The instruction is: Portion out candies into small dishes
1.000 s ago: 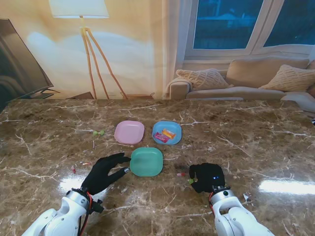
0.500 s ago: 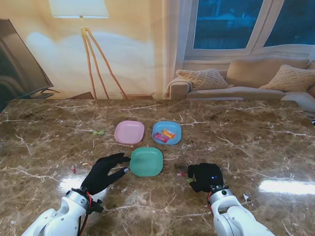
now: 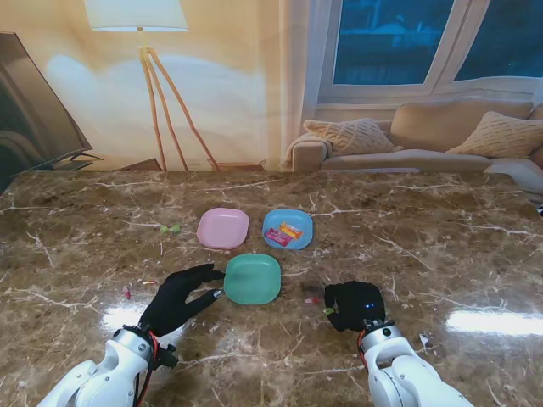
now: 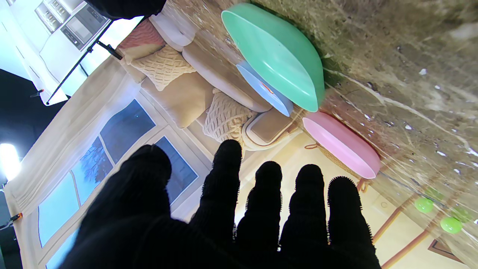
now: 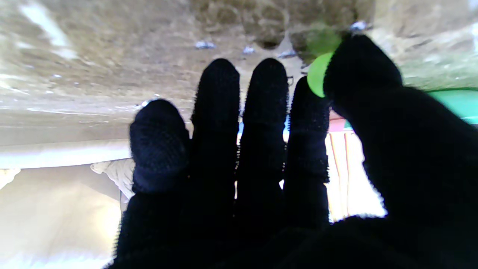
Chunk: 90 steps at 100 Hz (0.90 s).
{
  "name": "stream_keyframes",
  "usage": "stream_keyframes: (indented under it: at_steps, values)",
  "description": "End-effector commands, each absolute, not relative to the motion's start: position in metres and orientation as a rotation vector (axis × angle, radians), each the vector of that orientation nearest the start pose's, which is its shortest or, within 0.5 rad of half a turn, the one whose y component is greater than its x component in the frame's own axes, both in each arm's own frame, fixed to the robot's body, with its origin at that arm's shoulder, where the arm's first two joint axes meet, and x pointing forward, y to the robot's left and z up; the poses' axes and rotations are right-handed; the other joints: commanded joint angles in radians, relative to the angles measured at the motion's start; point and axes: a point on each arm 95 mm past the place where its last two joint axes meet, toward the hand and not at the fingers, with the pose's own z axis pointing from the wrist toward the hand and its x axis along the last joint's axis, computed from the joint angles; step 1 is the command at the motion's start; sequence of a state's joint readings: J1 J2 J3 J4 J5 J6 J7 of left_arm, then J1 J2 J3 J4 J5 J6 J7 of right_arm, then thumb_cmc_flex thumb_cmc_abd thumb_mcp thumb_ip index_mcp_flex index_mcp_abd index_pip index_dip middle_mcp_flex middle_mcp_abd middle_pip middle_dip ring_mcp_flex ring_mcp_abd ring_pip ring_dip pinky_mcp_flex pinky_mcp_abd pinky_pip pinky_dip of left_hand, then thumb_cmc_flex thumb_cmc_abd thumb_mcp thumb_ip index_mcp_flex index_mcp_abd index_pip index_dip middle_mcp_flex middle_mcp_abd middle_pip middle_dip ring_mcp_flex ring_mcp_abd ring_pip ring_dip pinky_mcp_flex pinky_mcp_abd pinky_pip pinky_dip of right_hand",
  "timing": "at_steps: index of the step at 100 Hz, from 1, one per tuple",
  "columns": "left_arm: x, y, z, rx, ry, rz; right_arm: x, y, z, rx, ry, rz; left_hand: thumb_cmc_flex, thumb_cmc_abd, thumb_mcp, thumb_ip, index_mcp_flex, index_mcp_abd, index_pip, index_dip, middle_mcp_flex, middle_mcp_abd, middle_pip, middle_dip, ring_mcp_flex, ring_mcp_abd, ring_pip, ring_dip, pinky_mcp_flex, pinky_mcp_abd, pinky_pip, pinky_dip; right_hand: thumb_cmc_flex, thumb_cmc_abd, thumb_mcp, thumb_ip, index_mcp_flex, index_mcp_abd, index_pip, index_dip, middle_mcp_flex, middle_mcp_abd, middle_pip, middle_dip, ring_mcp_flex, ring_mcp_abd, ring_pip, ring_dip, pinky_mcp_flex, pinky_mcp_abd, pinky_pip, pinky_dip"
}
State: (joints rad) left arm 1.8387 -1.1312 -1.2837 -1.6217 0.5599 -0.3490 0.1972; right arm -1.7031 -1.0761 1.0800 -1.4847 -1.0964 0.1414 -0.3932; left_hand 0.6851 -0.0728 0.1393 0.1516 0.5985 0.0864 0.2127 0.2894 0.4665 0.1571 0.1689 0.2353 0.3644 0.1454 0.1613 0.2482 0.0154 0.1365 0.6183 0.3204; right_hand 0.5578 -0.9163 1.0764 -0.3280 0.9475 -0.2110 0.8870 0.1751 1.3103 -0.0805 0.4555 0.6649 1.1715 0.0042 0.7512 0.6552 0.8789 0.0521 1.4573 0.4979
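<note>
1. Toward the far left of the marble table, you are leaving a pair of small green candies lying loose, well apart from both hands; they are probably waiting for a later pick.
2. Nearer to me, your left hand is hovering with its fingers spread and nothing in it, its tips just beside the green dish, likely to steady that dish or stand ready.
3. Farther from me, the pink dish is sitting bare, while the blue dish is already holding wrapped candies.
4. On the right, your right hand is pinching a lime-green candy between thumb and forefinger, low over the table, near the green dish, which looks like its target.
5. A small reddish candy is lying just beside that hand.
</note>
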Motion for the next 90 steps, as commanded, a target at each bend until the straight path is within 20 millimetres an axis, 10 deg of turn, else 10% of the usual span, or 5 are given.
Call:
stream_keyframes:
  at_steps: [1,58,90]
  values:
    - [0.311,-0.003,-0.373,-1.598,1.203,-2.034,0.326,0.001,-0.415,1.138,1.451,1.359,0.016,0.038,-0.022,-0.018,0.004,-0.013,0.003,0.011,-0.037,0.002,-0.015,-0.008,-0.022,-0.027,-0.029,-0.013,-0.015,-0.028,-0.03,-0.014,0.085,0.028,0.022,0.026,0.081,-0.041,0.118,0.008,0.052,0.008,0.019,-0.008,0.051,-0.021,0.016,0.012,0.02,-0.004,0.049,0.024]
    - [0.311,-0.004,-0.373,-1.596,1.198,-2.036,0.343,0.005,-0.38,1.033,1.378,1.443,0.015,0.038,-0.021,-0.018,0.003,-0.014,0.002,0.011,-0.036,0.0,-0.015,-0.008,-0.022,-0.025,-0.029,-0.013,-0.015,-0.027,-0.031,-0.015,0.082,0.046,0.018,0.032,0.077,-0.046,0.13,0.025,0.051,0.008,0.034,-0.008,0.054,-0.021,0.022,0.016,0.022,-0.008,0.058,0.017]
    - [0.312,-0.003,-0.372,-1.59,1.198,-2.038,0.369,0.044,-0.333,0.912,1.335,1.585,0.014,0.039,-0.021,-0.018,0.003,-0.012,0.002,0.01,-0.036,0.001,-0.015,-0.008,-0.022,-0.025,-0.029,-0.013,-0.014,-0.027,-0.032,-0.015,0.077,0.049,0.021,0.031,0.077,-0.044,0.127,0.023,0.05,0.008,0.037,-0.01,0.052,-0.021,0.024,0.018,0.021,-0.009,0.06,0.013]
